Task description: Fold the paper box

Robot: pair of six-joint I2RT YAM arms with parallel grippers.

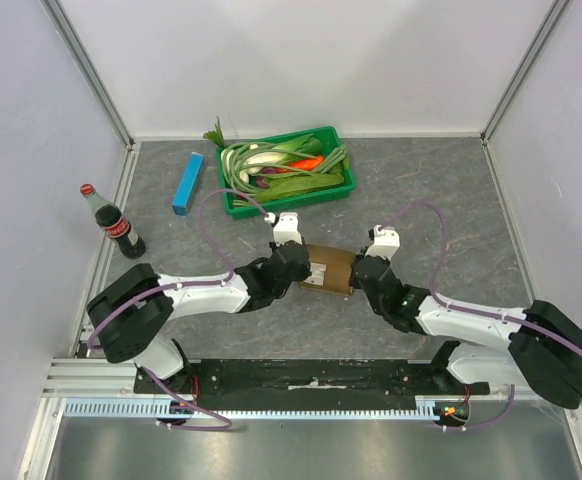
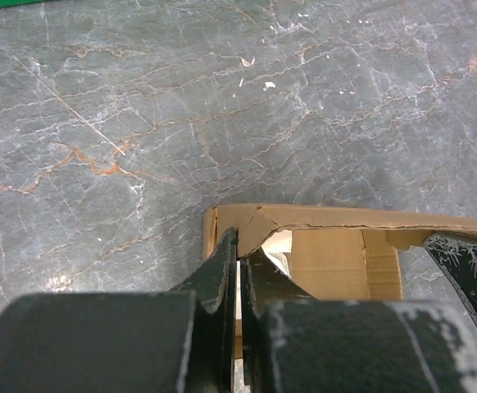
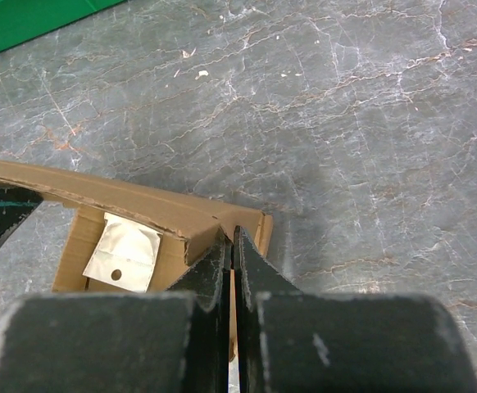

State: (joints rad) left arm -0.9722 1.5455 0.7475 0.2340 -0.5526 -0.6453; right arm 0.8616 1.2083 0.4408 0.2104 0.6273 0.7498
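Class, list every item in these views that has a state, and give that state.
paper box: partly folded, pinched at both ends
left end effector: shut on the paper box
right end effector: shut on the paper box
cola bottle: upright, capped
green tray: filled with vegetables

Bright, even overhead light; soft shadows under the arms; wrist views blur the near gripper (image 2: 238, 270) fingers.

The paper box (image 1: 328, 270) lies mid-table (image 1: 441, 200), between my left gripper (image 1: 304, 268) at its left end and my right gripper (image 1: 357, 272) at its right end. Behind it sits a tray (image 1: 293, 200) holding vegetables (image 1: 281, 165). A slim box (image 1: 187, 183) lies left of the tray, and a cola bottle (image 1: 111, 222) stands farther left, nearer me.
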